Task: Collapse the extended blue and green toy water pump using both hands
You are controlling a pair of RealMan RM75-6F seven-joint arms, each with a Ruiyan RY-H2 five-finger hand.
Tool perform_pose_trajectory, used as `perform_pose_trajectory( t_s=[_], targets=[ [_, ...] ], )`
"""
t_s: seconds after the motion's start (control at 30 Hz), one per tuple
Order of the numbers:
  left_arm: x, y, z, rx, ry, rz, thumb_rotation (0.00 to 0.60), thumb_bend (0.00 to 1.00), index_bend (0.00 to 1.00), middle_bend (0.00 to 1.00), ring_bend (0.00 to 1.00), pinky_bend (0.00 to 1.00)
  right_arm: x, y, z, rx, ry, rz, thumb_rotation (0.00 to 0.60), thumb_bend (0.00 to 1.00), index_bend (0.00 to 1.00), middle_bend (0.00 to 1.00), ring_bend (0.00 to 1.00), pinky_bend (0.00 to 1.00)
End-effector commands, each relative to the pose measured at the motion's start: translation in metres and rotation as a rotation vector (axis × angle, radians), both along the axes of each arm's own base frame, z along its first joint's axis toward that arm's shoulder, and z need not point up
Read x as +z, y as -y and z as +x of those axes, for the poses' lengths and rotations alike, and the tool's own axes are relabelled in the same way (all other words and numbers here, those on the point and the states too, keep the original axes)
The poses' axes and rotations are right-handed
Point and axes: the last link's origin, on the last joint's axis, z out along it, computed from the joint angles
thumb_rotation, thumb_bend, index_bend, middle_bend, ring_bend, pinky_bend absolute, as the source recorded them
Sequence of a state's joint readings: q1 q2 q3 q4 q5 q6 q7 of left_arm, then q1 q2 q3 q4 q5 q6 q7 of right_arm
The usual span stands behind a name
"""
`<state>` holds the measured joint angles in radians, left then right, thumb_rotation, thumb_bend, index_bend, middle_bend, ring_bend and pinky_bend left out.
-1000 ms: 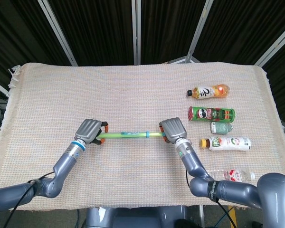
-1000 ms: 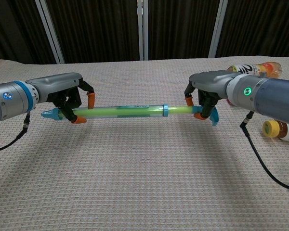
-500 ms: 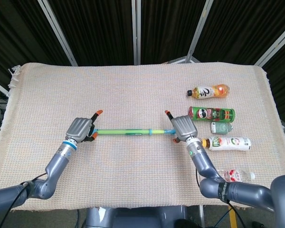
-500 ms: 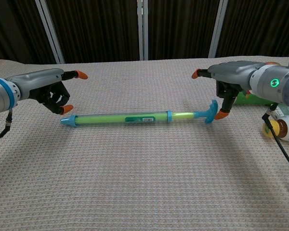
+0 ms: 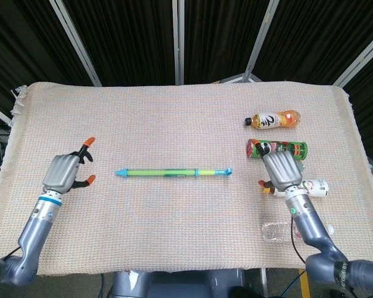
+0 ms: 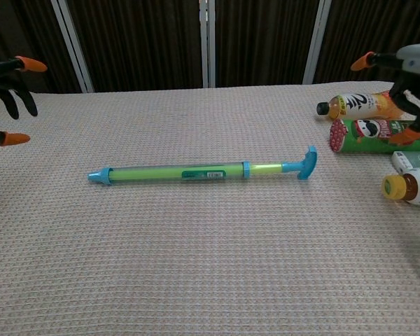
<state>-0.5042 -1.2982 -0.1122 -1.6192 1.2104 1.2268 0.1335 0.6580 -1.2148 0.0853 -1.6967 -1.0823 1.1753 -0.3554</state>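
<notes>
table under beige woven cloth, toy water pump lying mid-cloth, bottles and green can at right

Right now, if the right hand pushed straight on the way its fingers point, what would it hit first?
Probably the green cylindrical chip can, lying just ahead of the right hand in the head view. The hand may be above it, so depth is uncertain; the orange drink bottle lies further along.

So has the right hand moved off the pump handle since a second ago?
Yes. The right hand has pulled away from the pump, now over the green can and bottles.
</notes>
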Motion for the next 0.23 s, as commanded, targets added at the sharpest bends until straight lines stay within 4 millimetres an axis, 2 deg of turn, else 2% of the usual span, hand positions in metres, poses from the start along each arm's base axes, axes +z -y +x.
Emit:
perform_pose_trajectory(
  t_s=[0.03, 0.07, 0.13, 0.23],
  targets=[
    [0.036, 0.054, -0.025, 0.006, -0.023, 0.111, 0.6, 0.0, 0.0, 0.0, 0.0, 0.0, 0.049, -0.048, -0.043, 0.032, 0.033, -0.095, 0.6, 0.0, 0.0, 0.17, 0.2, 0.18],
    [0.038, 0.059, -0.026, 0.006, -0.023, 0.118, 0.6, 0.0, 0.0, 0.0, 0.0, 0.0, 0.052, -0.052, -0.046, 0.036, 0.035, -0.1, 0.6, 0.0, 0.0, 0.08, 0.09, 0.07],
    [0.049, 0.078, -0.035, 0.017, -0.03, 0.158, 0.6, 0.0, 0.0, 0.0, 0.0, 0.0, 0.066, -0.071, -0.062, 0.033, 0.031, -0.138, 0.6, 0.0, 0.0, 0.01, 0.01, 0.0],
    [0.053, 0.091, -0.041, 0.02, -0.036, 0.178, 0.6, 0.0, 0.0, 0.0, 0.0, 0.0, 0.074, -0.084, -0.074, 0.044, 0.02, -0.164, 0.6, 0.0, 0.0, 0.0, 0.0, 0.0]
  ],
)
